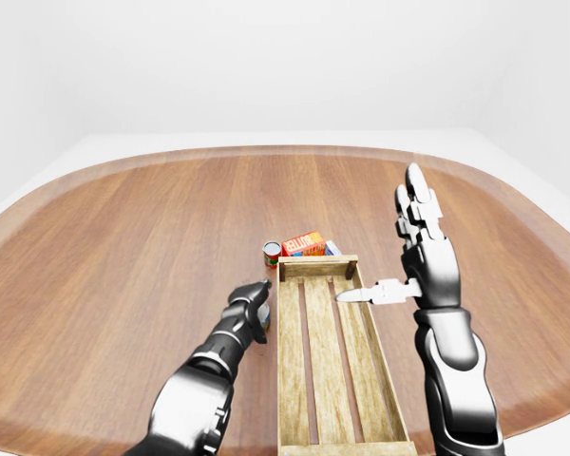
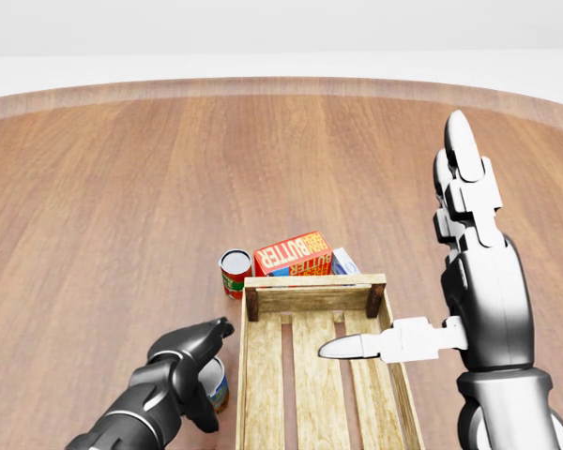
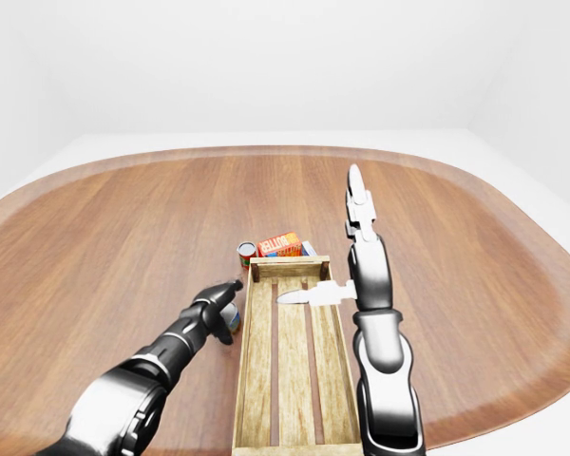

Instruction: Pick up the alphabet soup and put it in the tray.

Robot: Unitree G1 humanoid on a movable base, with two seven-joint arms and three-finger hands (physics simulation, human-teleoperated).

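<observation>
A small can with a blue and white label [image 2: 219, 385], which I take for the alphabet soup, stands just left of the wooden slatted tray [image 2: 314, 281] in the head view. My dark left hand [image 2: 216, 373] curls over the can's left side and top, its fingers bent about it without visibly clamping it. The hand hides most of the can. My right hand [image 2: 469, 272] is held open and upright above the tray's right rim, with its thumb [image 2: 357, 347] pointing left over the slats. Nothing lies in the tray.
A red can [image 2: 235, 270], an orange butter box [image 2: 293, 253] and a blue-white box [image 2: 345, 261] stand against the tray's upper end. The round wooden table [image 1: 123, 237] reaches far on all sides and ends in a white floor.
</observation>
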